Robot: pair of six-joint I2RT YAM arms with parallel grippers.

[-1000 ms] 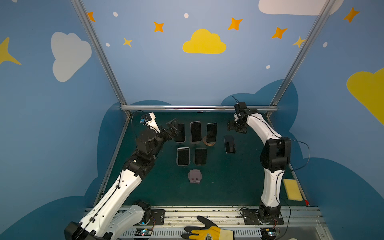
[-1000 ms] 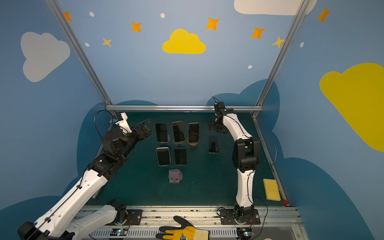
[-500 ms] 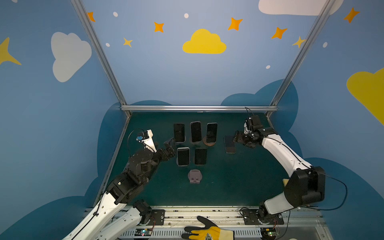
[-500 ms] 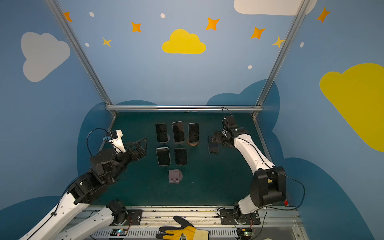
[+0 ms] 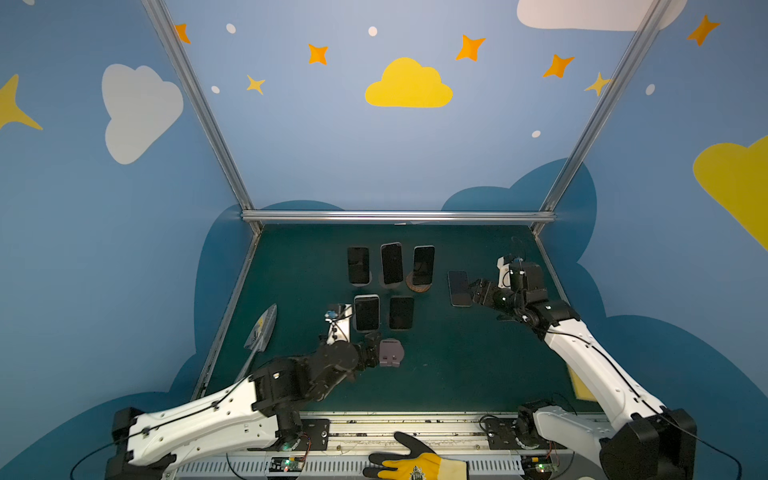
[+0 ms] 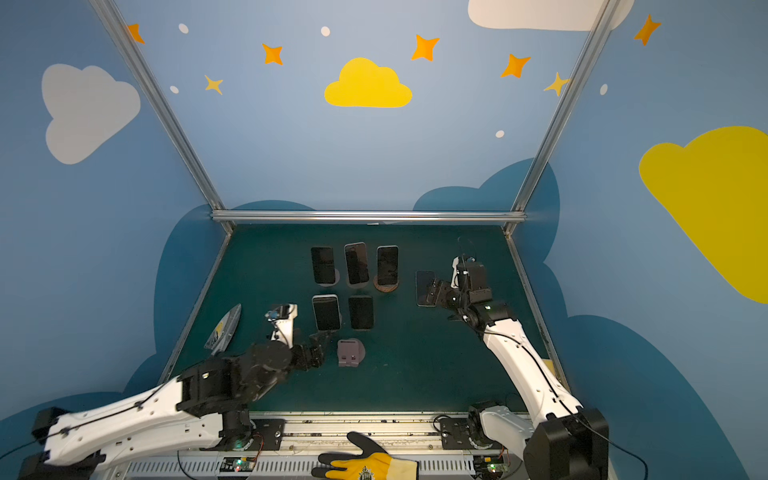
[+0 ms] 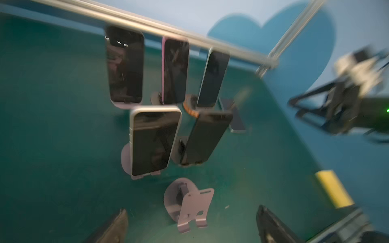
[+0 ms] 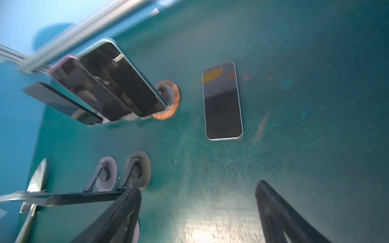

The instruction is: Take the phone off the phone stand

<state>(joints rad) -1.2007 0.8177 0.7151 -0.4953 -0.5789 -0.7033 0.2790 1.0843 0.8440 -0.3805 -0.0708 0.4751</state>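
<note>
Leftmost, the left gripper (image 6: 318,351) hovers low over the table (image 5: 457,374), just beside the empty stand (image 5: 390,353). Its fingers (image 7: 117,225) are spread wide and hold nothing, and in its wrist view the empty stand sits between them.

Just beyond that stand, toward the back wall, two phones rest on stands in the front row: the white-edged phone (image 5: 366,312) and, to its right, the dark phone (image 5: 401,313). Each leans back, its long axis running up and away from the arms and its lower edge in the stand's lip. Behind them the back row of three phones (image 5: 392,263) stands the same way, and the rightmost of the three sits on the copper stand (image 5: 417,286).

Further right, the flat phone (image 5: 459,288) lies face up on the table, off any stand, so one removal looks done. The right gripper (image 5: 478,291) hangs right beside it, its fingers (image 8: 273,206) apart and empty.

Which phone comes next cannot be told. By position, the left gripper is nearer the front pair, which lie ahead of its fingers and slightly higher. The right gripper is nearer the phone on the copper stand. Either way, the fingers probably need to straddle the phone's short width and lift along its lean.
</note>
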